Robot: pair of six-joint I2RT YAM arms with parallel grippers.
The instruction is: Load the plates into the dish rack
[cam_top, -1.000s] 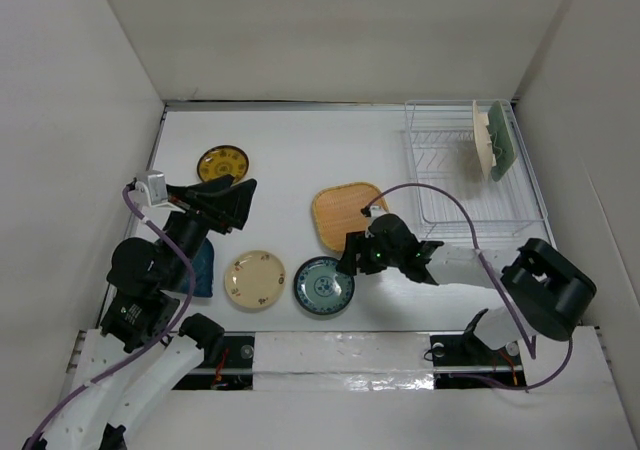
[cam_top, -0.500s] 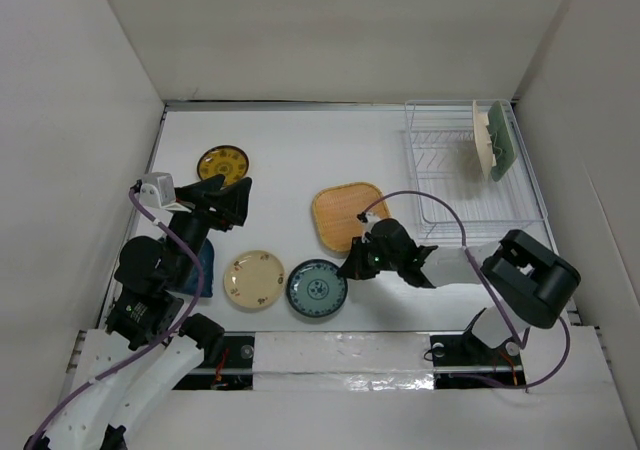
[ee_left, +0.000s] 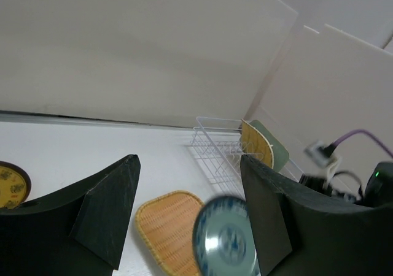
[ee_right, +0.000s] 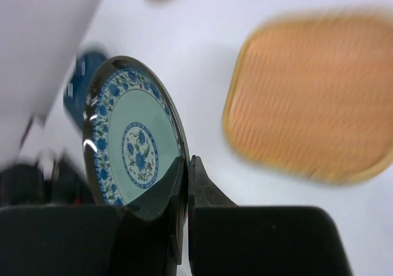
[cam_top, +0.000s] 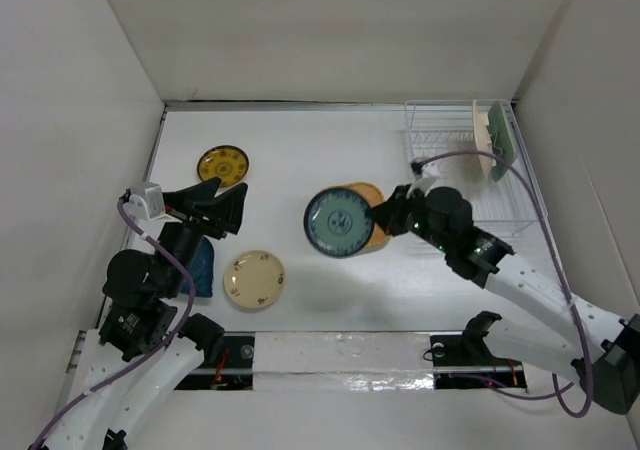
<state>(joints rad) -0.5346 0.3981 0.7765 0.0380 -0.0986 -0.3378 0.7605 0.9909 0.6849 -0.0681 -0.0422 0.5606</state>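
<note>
My right gripper is shut on the rim of the round teal-blue plate. It holds the plate tilted up off the table, over the near-left part of a tan woven plate. The white wire dish rack stands at the back right, with a tan plate and a pale green plate upright at its right end. A yellow patterned plate and a cream plate lie on the left. My left gripper hangs open and empty between them.
A dark blue object lies under my left arm near the left wall. White walls close in the table on the left, back and right. The right arm's purple cable arcs in front of the rack.
The right gripper shut on the teal-blue plate's rim and lifted it off the table, up and back over the woven plate. The left gripper drifted slightly left, still open.
</note>
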